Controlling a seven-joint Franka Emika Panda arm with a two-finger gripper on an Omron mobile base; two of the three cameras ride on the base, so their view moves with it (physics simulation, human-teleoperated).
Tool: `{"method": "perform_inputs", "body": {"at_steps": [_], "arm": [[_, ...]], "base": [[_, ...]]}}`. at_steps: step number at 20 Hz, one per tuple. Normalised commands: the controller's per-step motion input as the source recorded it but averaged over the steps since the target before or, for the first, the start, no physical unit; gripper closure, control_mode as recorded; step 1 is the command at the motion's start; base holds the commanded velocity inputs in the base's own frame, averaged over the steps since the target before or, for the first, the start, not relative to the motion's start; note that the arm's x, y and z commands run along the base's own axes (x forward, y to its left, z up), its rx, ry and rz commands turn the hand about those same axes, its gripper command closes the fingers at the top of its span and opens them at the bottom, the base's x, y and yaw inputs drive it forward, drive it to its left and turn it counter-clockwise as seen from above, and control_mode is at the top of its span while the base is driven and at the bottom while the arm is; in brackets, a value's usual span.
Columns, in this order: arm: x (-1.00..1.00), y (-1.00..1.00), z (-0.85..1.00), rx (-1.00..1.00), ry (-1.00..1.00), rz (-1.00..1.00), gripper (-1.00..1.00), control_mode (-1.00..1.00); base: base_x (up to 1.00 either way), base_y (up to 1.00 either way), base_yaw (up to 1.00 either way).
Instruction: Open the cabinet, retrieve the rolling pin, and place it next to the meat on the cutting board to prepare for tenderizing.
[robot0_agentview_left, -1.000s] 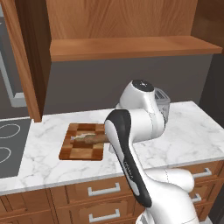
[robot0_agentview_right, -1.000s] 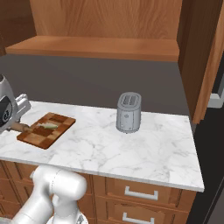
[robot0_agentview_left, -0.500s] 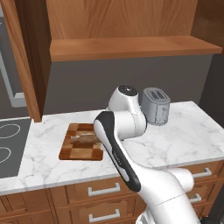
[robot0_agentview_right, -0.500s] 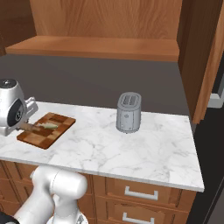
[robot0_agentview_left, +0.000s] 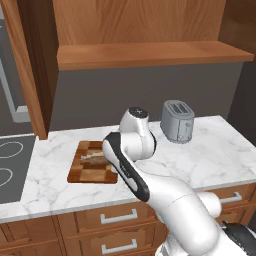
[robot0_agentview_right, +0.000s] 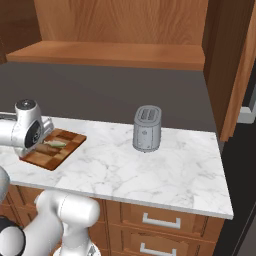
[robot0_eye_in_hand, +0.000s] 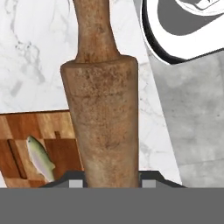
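My gripper (robot0_eye_in_hand: 107, 183) is shut on the rolling pin (robot0_eye_in_hand: 103, 118), a brown wooden cylinder that runs up the hand view with its narrow handle at the top. Beside it lies the checkered cutting board (robot0_eye_in_hand: 65, 135) with the small greenish meat (robot0_eye_in_hand: 40, 157) on it. In the base views the hand hangs low over the cutting board (robot0_agentview_left: 80, 172) (robot0_agentview_right: 67, 145), and the arm hides part of it. The meat (robot0_agentview_right: 57, 144) lies near the board's middle. The cabinet (robot0_agentview_left: 150, 52) stands open, with its door (robot0_agentview_left: 30, 65) swung out.
A grey toaster (robot0_agentview_left: 177, 121) (robot0_agentview_right: 147, 128) stands on the marble counter (robot0_agentview_left: 210, 155) to the right of the board. A cooktop (robot0_agentview_left: 10, 170) (robot0_eye_in_hand: 188, 109) lies left of the board. Drawers (robot0_agentview_left: 120, 217) run below the counter's front edge.
The arm has come down toward the cutting board from beside it, carrying the rolling pin. The board, meat and toaster have stayed put.
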Motion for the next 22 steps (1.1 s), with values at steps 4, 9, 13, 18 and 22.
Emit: {"method": "perform_inputs", "body": {"at_steps": [4,9,13,18,22], "arm": [[0.46,0.04,-0.48,0.00,0.00,0.02,1.00,-1.00],[0.40,0.12,-0.42,0.00,0.01,0.03,1.00,-1.00],[0.31,0.17,-0.37,0.00,0.00,0.03,1.00,-1.00],[0.28,0.16,-0.29,0.00,0.01,0.02,1.00,-1.00],[0.33,0.10,-0.28,0.00,0.01,0.03,1.00,-1.00]], "base": [[0.00,0.00,0.00],[0.00,0.00,0.00],[0.00,0.00,0.00],[0.00,0.00,0.00],[0.00,0.00,0.00]]}}
